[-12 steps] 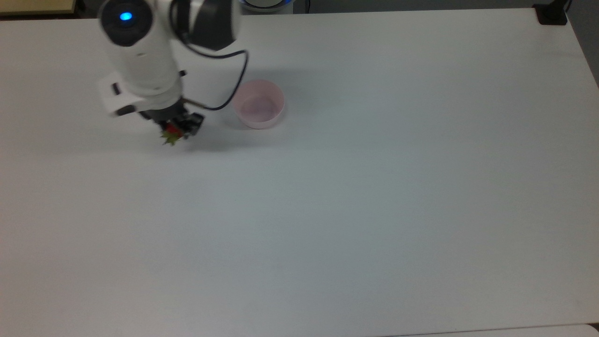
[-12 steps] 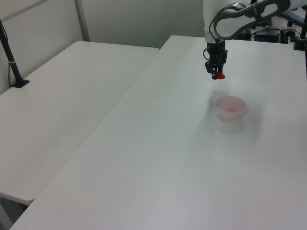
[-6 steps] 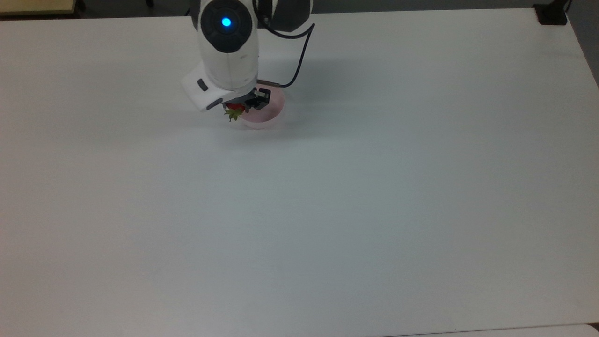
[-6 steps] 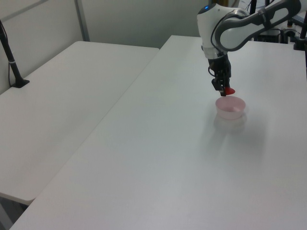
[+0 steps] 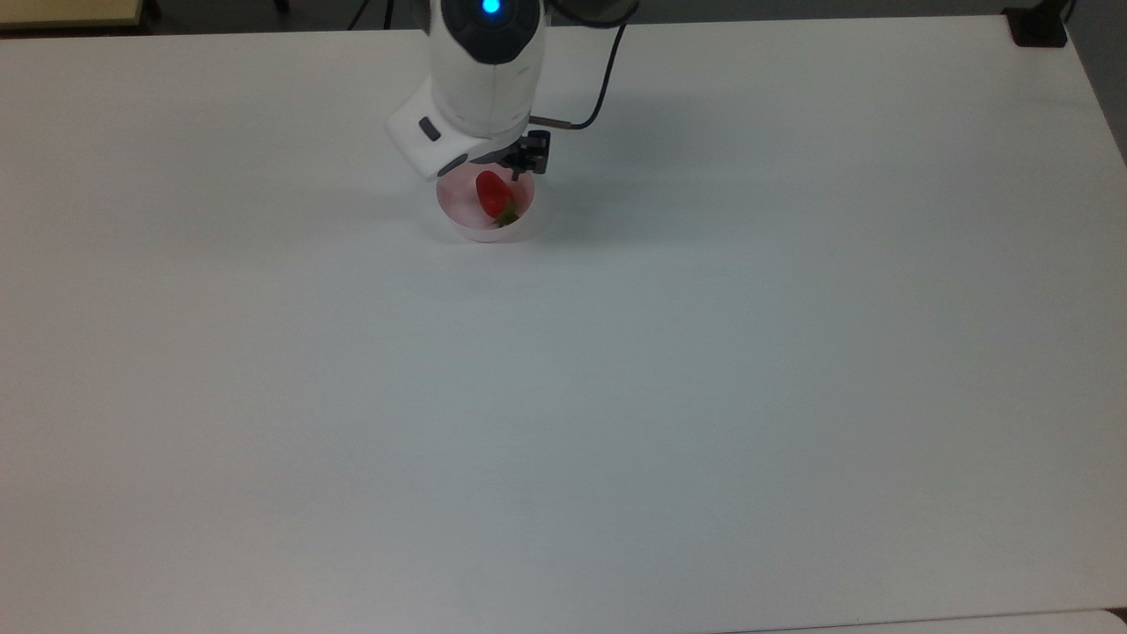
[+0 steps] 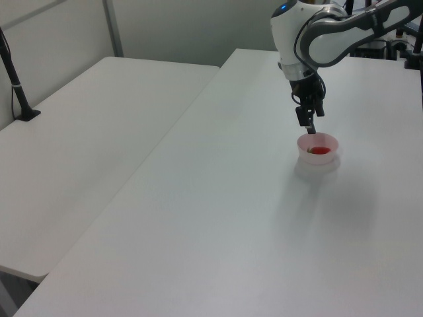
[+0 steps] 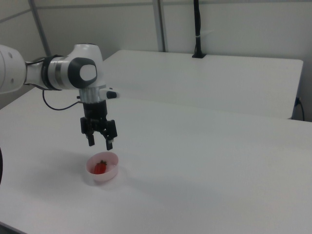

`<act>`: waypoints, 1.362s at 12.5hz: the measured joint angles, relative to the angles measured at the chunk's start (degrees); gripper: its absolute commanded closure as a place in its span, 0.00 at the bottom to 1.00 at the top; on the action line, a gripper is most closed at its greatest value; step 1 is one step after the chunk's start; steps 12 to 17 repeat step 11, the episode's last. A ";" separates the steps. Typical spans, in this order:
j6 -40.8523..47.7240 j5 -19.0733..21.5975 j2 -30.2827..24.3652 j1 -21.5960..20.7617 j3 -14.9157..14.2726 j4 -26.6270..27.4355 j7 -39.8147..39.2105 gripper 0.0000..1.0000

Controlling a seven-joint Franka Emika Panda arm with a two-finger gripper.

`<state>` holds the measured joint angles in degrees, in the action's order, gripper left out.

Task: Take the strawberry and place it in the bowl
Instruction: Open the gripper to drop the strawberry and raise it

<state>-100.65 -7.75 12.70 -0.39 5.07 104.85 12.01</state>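
Observation:
The red strawberry (image 5: 493, 195) with its green cap lies inside the pale pink bowl (image 5: 460, 224), free of the fingers. In the right view the strawberry (image 7: 100, 167) rests on the floor of the bowl (image 7: 111, 175), and the gripper (image 7: 100, 144) hangs open just above the rim with nothing between its fingers. The left view shows the gripper (image 6: 310, 125) above the bowl (image 6: 329, 153), with the strawberry (image 6: 320, 151) as a red patch inside. Seen in the top view, the arm's wrist covers the bowl's far edge.
The bowl stands on a large white table (image 5: 616, 396). A black cable (image 5: 599, 97) loops off the wrist. A second white table (image 6: 86, 145) adjoins in the left view, with a black post (image 6: 16, 86) on it.
The gripper carried the strawberry from the top view's left over to the bowl, then opened. The strawberry has dropped from the fingers into the bowl.

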 measured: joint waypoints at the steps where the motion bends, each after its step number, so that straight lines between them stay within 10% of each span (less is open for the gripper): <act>1: 0.00 0.00 -0.70 -1.04 0.02 -0.10 1.35 0.00; 10: 0.78 0.41 -15.42 -2.23 -2.83 -3.63 3.09 0.00; 17: 1.24 0.48 -16.34 -2.21 -3.47 -3.62 2.76 0.00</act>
